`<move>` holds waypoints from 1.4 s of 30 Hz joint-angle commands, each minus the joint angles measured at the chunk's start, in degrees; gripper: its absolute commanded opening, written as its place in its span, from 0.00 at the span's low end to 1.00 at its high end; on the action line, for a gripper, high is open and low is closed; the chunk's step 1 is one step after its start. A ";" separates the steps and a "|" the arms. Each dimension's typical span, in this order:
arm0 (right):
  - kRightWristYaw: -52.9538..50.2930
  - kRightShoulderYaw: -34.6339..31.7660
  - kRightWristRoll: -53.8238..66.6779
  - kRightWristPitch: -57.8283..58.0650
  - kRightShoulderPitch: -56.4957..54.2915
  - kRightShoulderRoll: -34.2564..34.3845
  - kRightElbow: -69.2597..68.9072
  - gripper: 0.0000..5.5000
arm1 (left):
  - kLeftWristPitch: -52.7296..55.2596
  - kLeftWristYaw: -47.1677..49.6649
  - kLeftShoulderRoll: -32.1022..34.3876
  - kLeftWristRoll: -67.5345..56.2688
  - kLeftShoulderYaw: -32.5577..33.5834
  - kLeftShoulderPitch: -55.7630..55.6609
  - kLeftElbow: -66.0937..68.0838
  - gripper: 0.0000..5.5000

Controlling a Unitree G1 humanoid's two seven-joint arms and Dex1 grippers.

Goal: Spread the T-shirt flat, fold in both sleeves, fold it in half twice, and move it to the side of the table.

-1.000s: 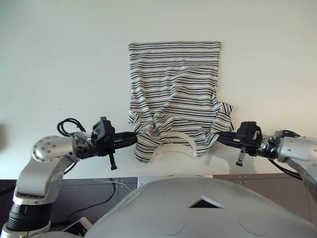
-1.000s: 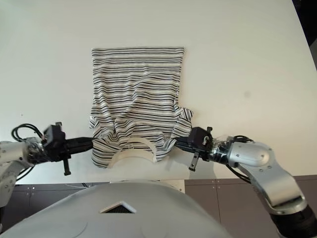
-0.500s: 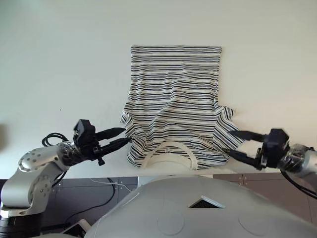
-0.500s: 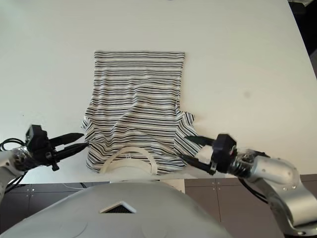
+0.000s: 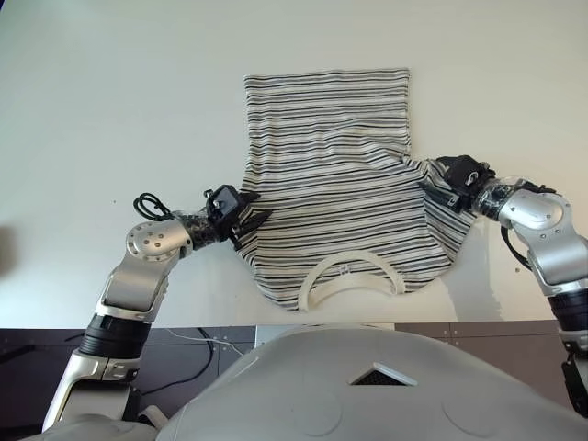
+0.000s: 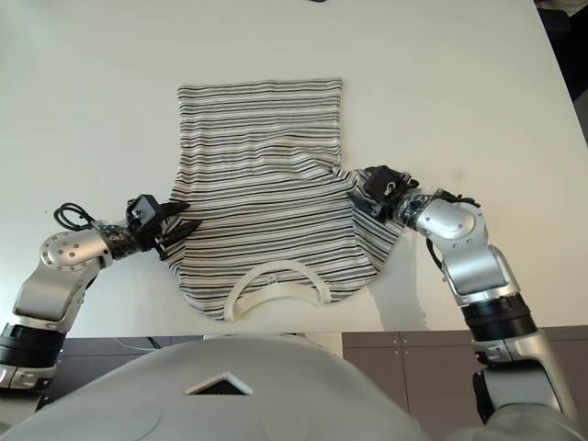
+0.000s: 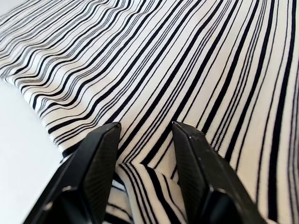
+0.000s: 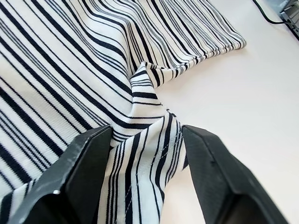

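A striped T-shirt (image 5: 331, 197) lies on the plain white table (image 5: 119, 110).

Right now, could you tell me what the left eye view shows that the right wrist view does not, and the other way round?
The left eye view adds the whole T-shirt with its collar nearest the robot, and the left gripper at the shirt's left edge. The right wrist view adds close detail: a raised fold of the sleeve lying between the open fingers of the right gripper. Both share striped cloth on the white table, with the right gripper at the sleeve.
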 commanded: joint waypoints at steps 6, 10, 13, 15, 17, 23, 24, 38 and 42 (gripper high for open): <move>-7.98 -6.80 2.48 -2.98 -6.04 11.02 -2.85 0.50 | 3.90 2.22 -9.69 -5.60 4.53 -11.59 3.73 0.36; -5.80 -2.09 4.04 3.12 -2.82 14.68 -13.72 0.50 | 8.82 2.90 -7.24 -12.07 12.36 -9.49 -8.08 0.36; -5.33 5.06 -3.44 5.07 0.25 13.87 -9.56 0.50 | 10.58 -1.49 -0.30 -11.45 13.66 -2.24 -15.28 0.36; -5.32 6.73 -5.87 6.36 1.73 14.02 -7.48 0.50 | 7.36 -5.68 4.77 -6.87 10.27 4.00 -16.04 0.36; -4.96 7.14 -7.10 7.41 2.67 13.99 -6.71 0.50 | 3.63 -6.19 5.90 -1.82 6.44 6.75 -13.00 0.36; -3.31 6.74 -9.37 9.73 2.82 11.96 -3.44 0.50 | -1.95 -1.59 -4.40 7.94 -5.26 -3.33 -1.02 0.36; -3.24 6.28 -10.01 9.79 2.59 11.12 -2.35 0.50 | -2.24 -1.53 -6.07 8.57 -6.88 -5.16 -0.65 0.36; -0.57 4.88 -7.56 2.51 1.11 14.54 -9.21 0.50 | 2.93 2.73 -8.93 4.42 2.49 -13.05 2.63 0.36; 0.19 5.48 -8.70 1.60 1.40 14.25 -7.40 0.50 | 1.24 3.04 -13.21 2.30 2.58 -16.22 3.57 0.36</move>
